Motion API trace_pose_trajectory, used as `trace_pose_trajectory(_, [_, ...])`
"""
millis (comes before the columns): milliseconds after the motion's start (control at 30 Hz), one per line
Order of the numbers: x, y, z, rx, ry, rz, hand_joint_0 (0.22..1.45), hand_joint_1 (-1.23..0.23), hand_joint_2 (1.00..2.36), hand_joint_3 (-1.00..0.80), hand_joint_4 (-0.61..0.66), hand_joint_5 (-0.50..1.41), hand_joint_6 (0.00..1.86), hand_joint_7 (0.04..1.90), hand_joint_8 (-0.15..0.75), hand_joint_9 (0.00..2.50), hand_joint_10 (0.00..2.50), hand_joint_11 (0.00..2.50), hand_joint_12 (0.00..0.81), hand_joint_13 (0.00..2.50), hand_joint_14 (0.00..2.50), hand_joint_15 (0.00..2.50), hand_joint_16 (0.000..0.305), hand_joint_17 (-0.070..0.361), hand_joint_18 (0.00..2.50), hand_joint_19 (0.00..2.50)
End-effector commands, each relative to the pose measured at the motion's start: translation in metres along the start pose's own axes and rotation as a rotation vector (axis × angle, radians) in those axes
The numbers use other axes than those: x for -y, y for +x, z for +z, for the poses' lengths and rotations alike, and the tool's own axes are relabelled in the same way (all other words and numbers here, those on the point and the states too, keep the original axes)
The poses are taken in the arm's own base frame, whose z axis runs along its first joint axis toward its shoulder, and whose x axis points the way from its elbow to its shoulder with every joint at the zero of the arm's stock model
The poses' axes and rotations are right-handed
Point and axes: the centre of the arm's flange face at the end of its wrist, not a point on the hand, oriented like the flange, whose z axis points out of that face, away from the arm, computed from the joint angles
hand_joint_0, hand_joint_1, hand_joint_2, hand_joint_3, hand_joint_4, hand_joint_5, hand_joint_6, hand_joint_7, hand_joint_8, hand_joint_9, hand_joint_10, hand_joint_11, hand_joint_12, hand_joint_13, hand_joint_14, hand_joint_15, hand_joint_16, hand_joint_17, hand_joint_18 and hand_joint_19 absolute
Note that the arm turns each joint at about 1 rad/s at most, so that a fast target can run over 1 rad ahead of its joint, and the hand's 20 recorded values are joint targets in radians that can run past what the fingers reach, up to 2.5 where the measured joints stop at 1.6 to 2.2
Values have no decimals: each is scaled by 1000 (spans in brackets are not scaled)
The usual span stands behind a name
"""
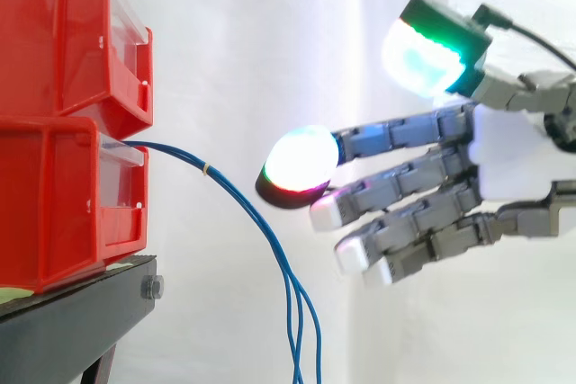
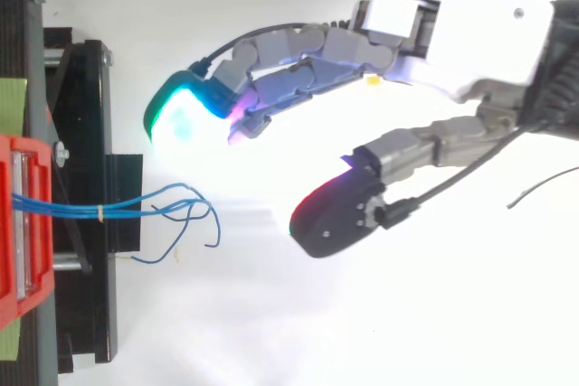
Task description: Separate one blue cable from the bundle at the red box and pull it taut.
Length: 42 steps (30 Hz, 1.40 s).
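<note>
- Several thin blue cables (image 1: 180,156) come out of the front of the lower red box (image 1: 63,213), bound by a small yellowish tie (image 1: 205,168) just outside it.
- Past the tie the strands arc downward in the side view, slack, and run off the bottom edge. From above, their loose ends curl and spread apart.
- A second red box (image 1: 63,33) is stacked on the first, and both rest on a black stand (image 1: 81,312).
- The hand (image 1: 508,155) hovers to the right of the cables, near them but touching none. Its fingers are stretched out and spread, with nothing held. One glowing white fingertip (image 1: 301,159) is the part closest to the strands.
- Progress, as I judge it: nothing is done. No strand is singled out, gripped or taut. Reaching in, pinching one strand and drawing it away are all left to do.
- Hard to make out: how many strands there are, since they overlap, and where they end inside the box. Glare washes out the area beneath the hand in the top view.
</note>
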Motion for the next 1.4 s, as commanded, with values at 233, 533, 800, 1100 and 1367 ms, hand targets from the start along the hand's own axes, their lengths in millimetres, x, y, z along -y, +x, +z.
trace_pose_trajectory(233, [40, 21, 29, 0, -32, 18, 500, -565, 1000, -500, 118, -214, 501, 688, 212, 552, 11, 386, 327, 622, 17, 454, 55, 123, 385, 526])
trace_pose_trajectory(533, [93, 37, 44, -66, -22, 62, 500, -563, 1000, -500, 136, -207, 502, 712, 213, 560, 12, 393, 329, 632, 18, 458, 55, 123, 395, 533])
trace_pose_trajectory(800, [82, 40, 54, -91, -103, 154, 501, -564, 1000, -500, 154, -191, 502, 823, 218, 571, 12, 414, 328, 647, 17, 467, 55, 123, 403, 543])
trace_pose_trajectory(1100, [81, 40, 55, -93, -110, 176, 511, -573, 1000, -500, 152, -182, 502, 908, 216, 582, 13, 445, 324, 682, 20, 493, 55, 124, 445, 561])
trace_pose_trajectory(1367, [91, 42, 57, -109, -107, 176, 530, -577, 1000, -500, 138, -175, 502, 963, 211, 598, 16, 465, 321, 729, 19, 512, 55, 123, 491, 578])
